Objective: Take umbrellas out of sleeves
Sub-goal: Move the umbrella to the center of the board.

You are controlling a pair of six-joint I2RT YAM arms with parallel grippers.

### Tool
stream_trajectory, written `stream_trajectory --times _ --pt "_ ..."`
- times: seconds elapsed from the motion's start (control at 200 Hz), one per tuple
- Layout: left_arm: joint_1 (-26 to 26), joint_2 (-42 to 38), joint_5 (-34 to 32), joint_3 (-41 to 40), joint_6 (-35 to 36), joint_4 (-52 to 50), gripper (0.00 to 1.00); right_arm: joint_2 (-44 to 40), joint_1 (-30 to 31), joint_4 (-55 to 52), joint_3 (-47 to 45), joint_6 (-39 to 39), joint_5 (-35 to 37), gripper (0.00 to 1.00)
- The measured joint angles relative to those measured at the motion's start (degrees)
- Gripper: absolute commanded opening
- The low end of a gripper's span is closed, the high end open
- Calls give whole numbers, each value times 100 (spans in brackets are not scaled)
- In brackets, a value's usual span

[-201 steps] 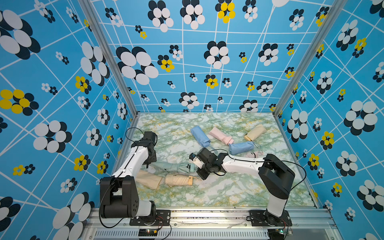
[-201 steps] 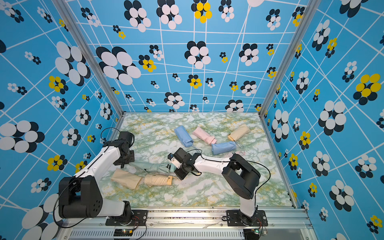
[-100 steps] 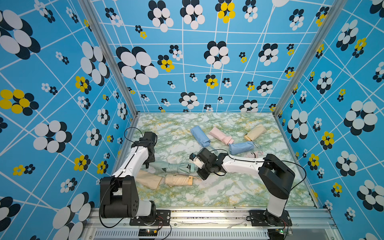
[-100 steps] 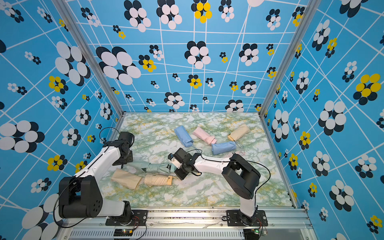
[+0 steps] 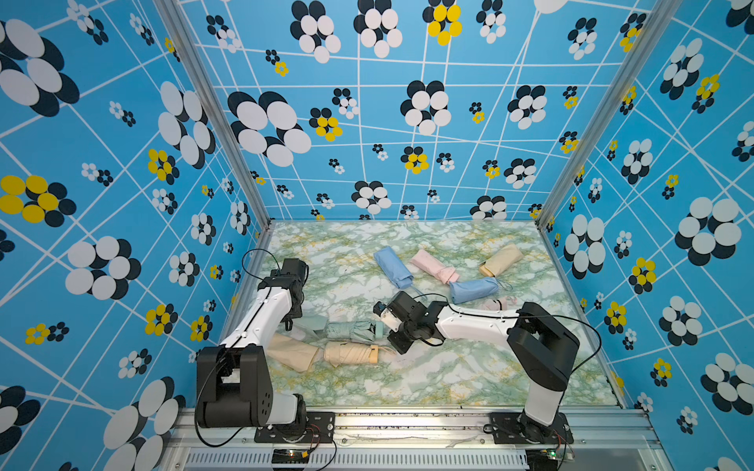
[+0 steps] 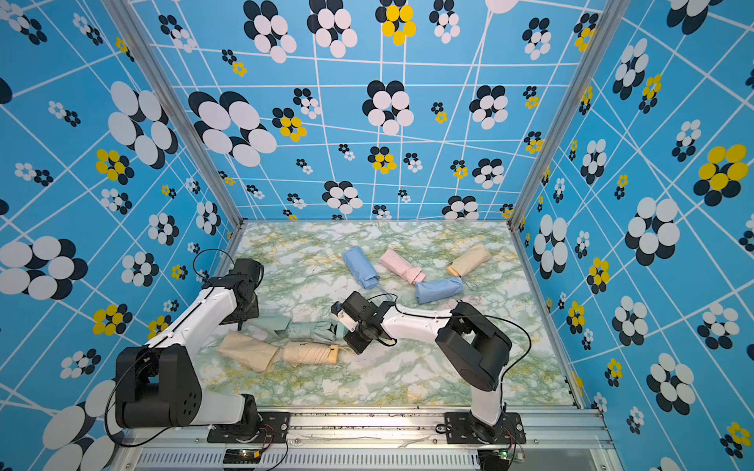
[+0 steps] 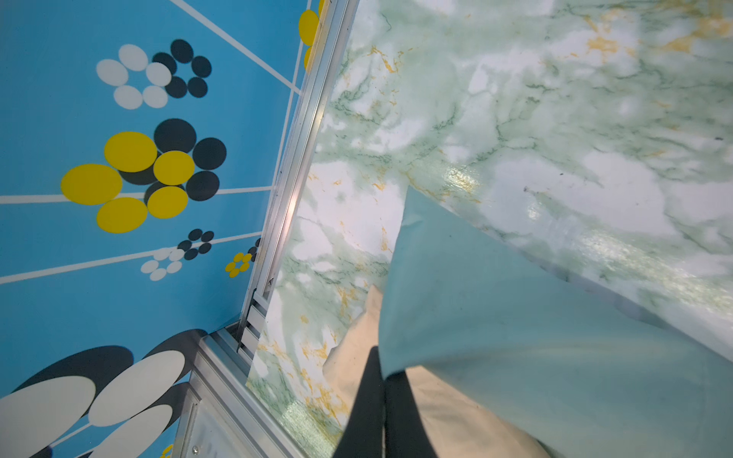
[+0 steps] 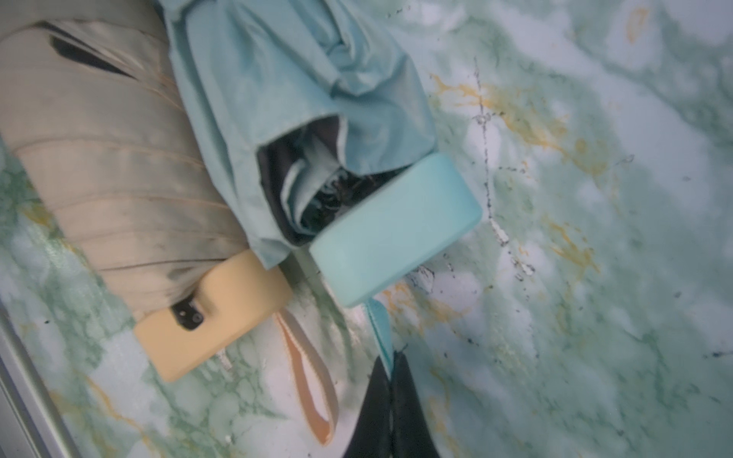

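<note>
A mint umbrella (image 5: 354, 329) (image 6: 312, 330) lies at the front left, its pleated fabric (image 8: 297, 79) bare and its handle (image 8: 396, 230) pointing at my right gripper (image 8: 392, 357) (image 5: 384, 328). That gripper is shut on the umbrella's mint wrist cord (image 8: 378, 321). The flat mint sleeve (image 5: 312, 322) (image 7: 515, 337) stretches from the umbrella's far end to my left gripper (image 7: 384, 370) (image 5: 290, 323), which is shut on the sleeve's edge. I cannot tell whether the umbrella's tip is still inside the sleeve.
A bare beige umbrella (image 5: 351, 352) (image 8: 111, 178) and its limp beige sleeve (image 5: 291, 352) (image 7: 357, 357) lie just in front of the mint pair. Further back lie smooth blue (image 5: 393, 267), pink (image 5: 434, 265), beige (image 5: 502, 259) and blue (image 5: 473, 290) pouches. The left wall rail (image 7: 293, 190) is close.
</note>
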Motion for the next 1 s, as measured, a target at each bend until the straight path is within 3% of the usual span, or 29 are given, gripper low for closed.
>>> stream_trajectory --times 0.43,0.76,0.999 --pt "0 33 -118 0 -87 -2 1 0 0 0 0 0 0 1" --pt "0 33 -127 0 -118 -46 32 0 0 -103 7 37 31 25" --pt "-20 -103 -140 0 -105 -37 41 -39 0 -175 28 59 68 39"
